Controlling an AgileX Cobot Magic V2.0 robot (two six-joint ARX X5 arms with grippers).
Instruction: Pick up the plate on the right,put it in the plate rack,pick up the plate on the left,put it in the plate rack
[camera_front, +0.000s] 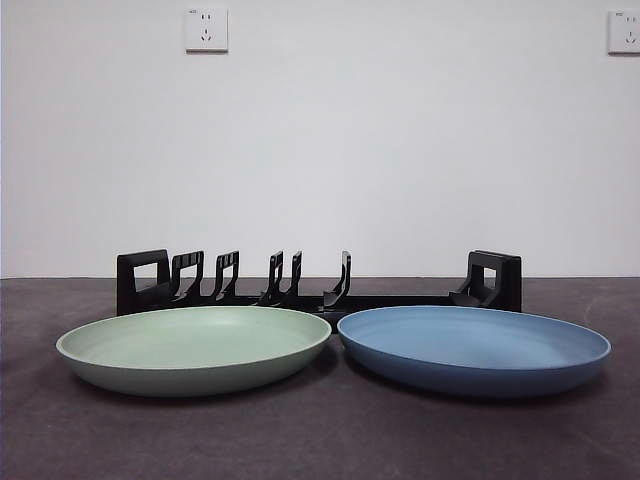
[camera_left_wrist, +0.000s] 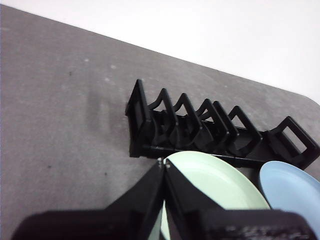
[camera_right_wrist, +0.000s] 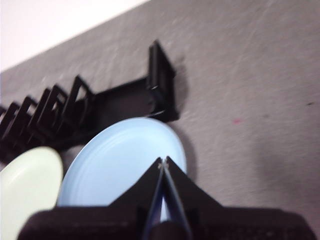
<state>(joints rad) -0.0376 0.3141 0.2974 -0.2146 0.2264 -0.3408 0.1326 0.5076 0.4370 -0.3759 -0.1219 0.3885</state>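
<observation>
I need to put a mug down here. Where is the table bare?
Bare table lies beyond the plate rack end post on the green plate side, and past the other end beside the blue plate. Crowded: plates nearly touch, tight against the rack.

Even, soft light fills the front view; the white wall (camera_front: 400, 150) is bright without glare, and the dark grey desk (camera_front: 320, 440) looks dim by contrast. The round pale green plate (camera_front: 195, 348) and the round blue plate (camera_front: 475, 348) cast faint, short shadows beneath their rims. The long black plastic plate rack (camera_front: 320, 285) reads sharp here. The left wrist view is fairly crisp. The right wrist view is soft and smeared throughout, the rack's edges blurred.
</observation>
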